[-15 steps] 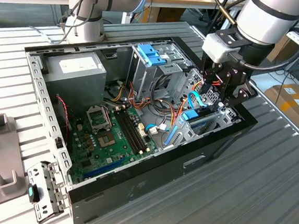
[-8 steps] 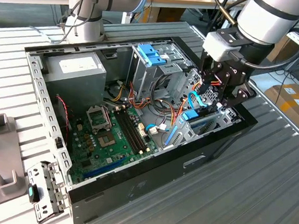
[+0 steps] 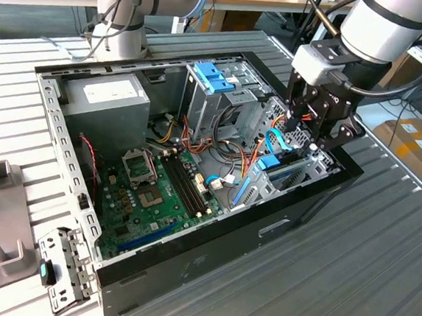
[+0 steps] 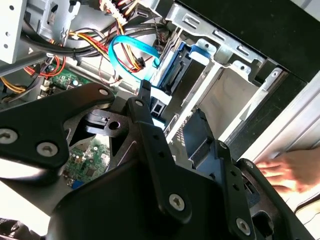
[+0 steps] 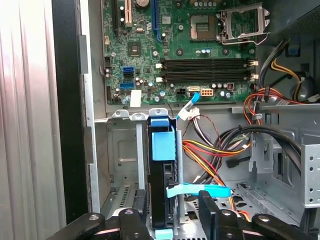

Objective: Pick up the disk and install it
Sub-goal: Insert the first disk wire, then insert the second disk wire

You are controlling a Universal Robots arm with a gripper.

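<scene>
— Disk [image 5: 163, 145] position, where is it now?

— It stands on its edge inside the lower drive bay [image 5: 122, 150] of the open computer case [image 3: 187, 267], at the corner on the exterior view's right. In the first wrist view its blue carrier frame faces the camera, with the motherboard [image 5: 190, 50] beyond it.

— And the gripper [image 3: 313, 126]?

— It is directly over that bay. In the first wrist view one black finger [image 5: 134, 220] is on each side of the disk, close to its edges — spread apart, but whether they press it I cannot tell.

— Anything else near?

— A thin blue cable [image 5: 200, 190] crosses just beside the disk. In the second wrist view a hand [image 4: 290, 170] is off beyond the outer wall of the case.
</scene>
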